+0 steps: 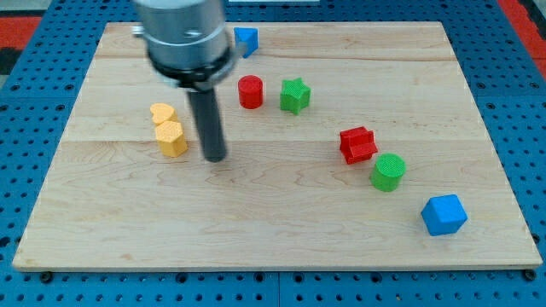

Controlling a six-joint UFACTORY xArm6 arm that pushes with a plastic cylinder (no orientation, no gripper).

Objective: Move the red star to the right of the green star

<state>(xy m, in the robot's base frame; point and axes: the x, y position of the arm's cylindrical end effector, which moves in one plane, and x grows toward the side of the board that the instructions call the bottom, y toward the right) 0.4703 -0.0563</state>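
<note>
camera view | my tip (216, 159) on board (281, 230), just right of yellow heart and yellow hexagon (169, 128); bare rod, holding nothing | red star (357, 144) touching green cylinder (388, 172), well apart to lower right of green star (294, 95) | red cylinder (250, 91) just left of green star | blue cubes: top (246, 40), bottom right (444, 214)

bright, even light | soft short shadows | sharp focus, no glare
</note>
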